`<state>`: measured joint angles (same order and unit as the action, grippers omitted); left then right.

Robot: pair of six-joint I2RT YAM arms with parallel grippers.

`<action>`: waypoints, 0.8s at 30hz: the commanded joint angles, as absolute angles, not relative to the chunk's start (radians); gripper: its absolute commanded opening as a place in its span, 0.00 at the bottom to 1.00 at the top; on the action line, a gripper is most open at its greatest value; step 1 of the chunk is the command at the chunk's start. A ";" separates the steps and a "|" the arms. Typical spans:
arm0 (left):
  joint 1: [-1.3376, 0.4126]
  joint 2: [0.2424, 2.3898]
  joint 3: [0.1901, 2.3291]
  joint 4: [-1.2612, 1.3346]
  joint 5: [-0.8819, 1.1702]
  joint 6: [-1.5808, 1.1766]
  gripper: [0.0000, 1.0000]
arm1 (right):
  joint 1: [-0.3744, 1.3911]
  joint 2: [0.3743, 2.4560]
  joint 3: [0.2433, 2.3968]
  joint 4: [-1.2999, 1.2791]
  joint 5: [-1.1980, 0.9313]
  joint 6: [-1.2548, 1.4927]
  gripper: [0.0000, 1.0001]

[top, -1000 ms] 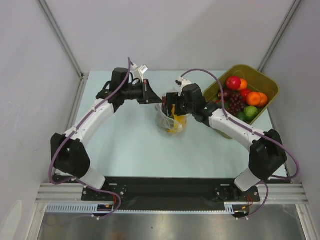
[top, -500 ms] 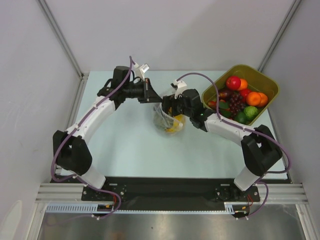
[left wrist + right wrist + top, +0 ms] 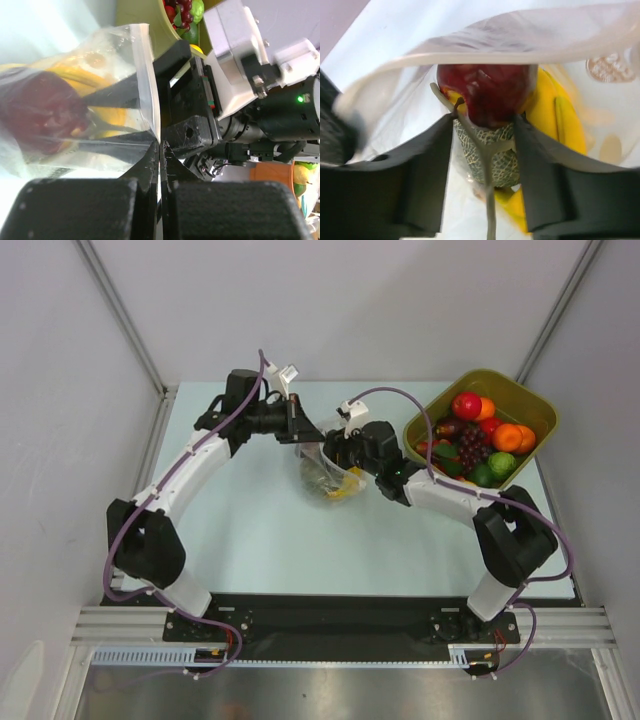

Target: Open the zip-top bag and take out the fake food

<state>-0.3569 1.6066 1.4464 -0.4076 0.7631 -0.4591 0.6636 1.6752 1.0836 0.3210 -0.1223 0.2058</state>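
The clear zip-top bag (image 3: 322,480) hangs between both grippers over the table, mouth open. My left gripper (image 3: 303,433) is shut on the bag's top edge, and the left wrist view shows the jaws (image 3: 160,147) pinching the plastic (image 3: 120,60). My right gripper (image 3: 338,453) reaches into the bag mouth. In the right wrist view its fingers (image 3: 484,121) are still open in front of the grey-green netted melon (image 3: 492,155). A dark maroon piece (image 3: 485,92) sits just beyond the melon and a yellow banana (image 3: 562,127) lies to its right. The maroon piece (image 3: 40,115) and banana (image 3: 107,115) show through the plastic.
An olive-green tub (image 3: 530,400) full of other toy fruit stands at the back right, close behind my right arm. White walls and metal posts close in the table at the back and sides.
My right gripper has pushed left and deeper into the bag. The bag has swung left with it. The left gripper has kept its hold and hardly moved.
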 commanded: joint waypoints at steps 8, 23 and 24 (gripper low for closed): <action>-0.365 1.601 1.485 -0.405 0.764 -0.445 0.00 | 0.672 1.545 1.059 0.318 -0.069 0.147 0.37; -0.357 1.598 1.482 -0.413 0.775 -0.437 0.00 | 0.661 1.551 1.098 0.134 -0.124 0.216 0.48; -0.357 1.598 1.482 -0.414 0.775 -0.437 0.00 | 0.663 1.561 1.112 0.095 -0.138 0.224 0.52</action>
<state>-0.3595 1.6119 1.4464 -0.4259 0.7628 -0.4446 0.6636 1.5257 1.0332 0.1719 -0.0963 0.1925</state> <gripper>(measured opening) 0.006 0.490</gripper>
